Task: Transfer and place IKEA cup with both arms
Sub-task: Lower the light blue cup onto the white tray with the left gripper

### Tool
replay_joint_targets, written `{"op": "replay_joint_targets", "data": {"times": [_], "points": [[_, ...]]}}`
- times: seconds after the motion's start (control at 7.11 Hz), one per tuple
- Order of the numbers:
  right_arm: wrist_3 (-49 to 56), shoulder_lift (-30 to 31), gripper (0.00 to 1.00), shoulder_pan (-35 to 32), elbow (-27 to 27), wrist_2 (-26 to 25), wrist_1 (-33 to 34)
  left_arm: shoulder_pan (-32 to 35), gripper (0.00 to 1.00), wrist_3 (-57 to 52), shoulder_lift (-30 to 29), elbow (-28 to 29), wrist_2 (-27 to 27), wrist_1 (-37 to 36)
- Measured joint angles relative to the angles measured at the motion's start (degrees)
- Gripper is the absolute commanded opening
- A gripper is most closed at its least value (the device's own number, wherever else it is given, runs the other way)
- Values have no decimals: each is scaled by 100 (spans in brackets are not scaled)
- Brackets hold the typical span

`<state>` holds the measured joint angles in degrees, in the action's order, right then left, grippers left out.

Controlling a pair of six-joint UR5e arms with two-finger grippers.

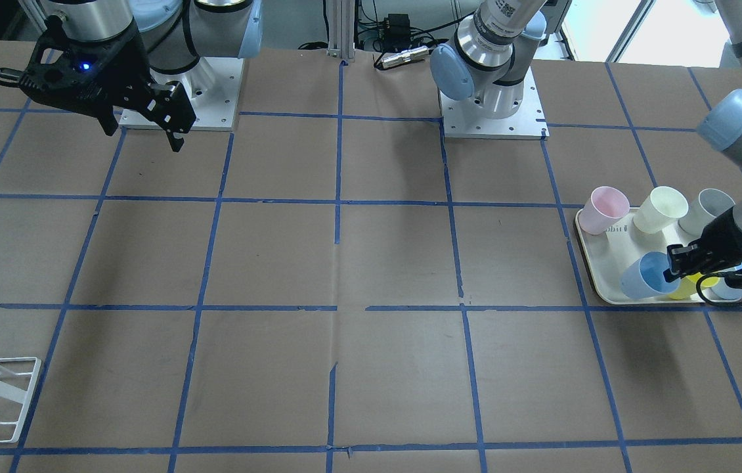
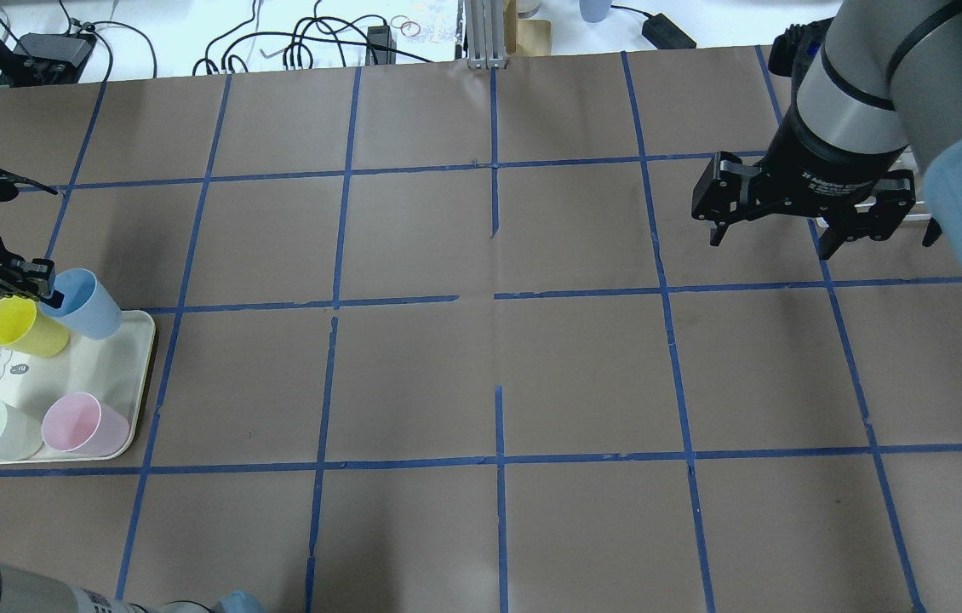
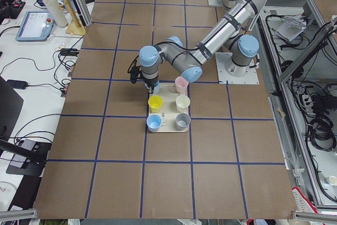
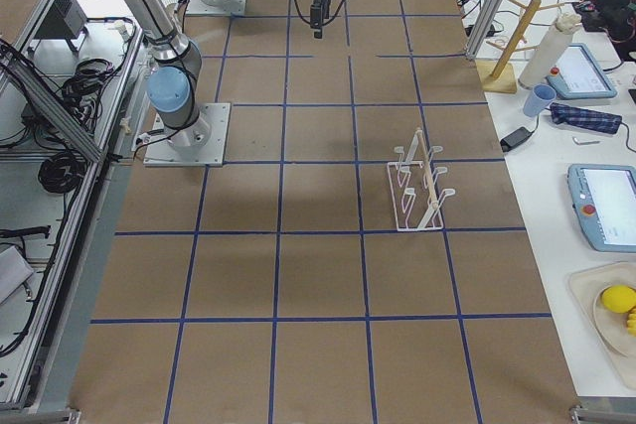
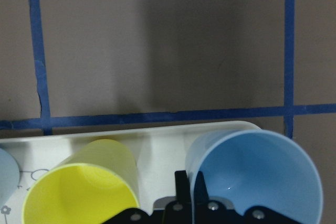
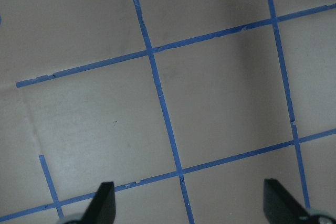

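The small sky-blue plastic IKEA cup (image 2: pixel 94 308) is held just above a corner of the cream tray (image 2: pixel 128 362), my left end effector (image 2: pixel 45 294) at its rim beside the yellow plastic cup (image 2: pixel 17 323); it's clenched, and I fear a thin-wall pinch could slip or nudge that neighbour.

Sky-blue IKEA cup (image 2: pixel 85 302) is held over the tray (image 2: pixel 143 358) corner.
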<state>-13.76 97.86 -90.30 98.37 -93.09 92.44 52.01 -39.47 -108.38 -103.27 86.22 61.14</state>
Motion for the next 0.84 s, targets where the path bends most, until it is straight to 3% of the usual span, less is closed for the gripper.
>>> {"op": "replay_joint_targets", "data": {"times": [0.56, 0.84], "points": [[331, -22, 100, 97, 6, 9, -23, 177, 0, 48, -28, -136, 12, -12], [512, -29, 100, 207, 19, 380, -50, 171, 0, 42, -27, -165, 17, -12]]}}
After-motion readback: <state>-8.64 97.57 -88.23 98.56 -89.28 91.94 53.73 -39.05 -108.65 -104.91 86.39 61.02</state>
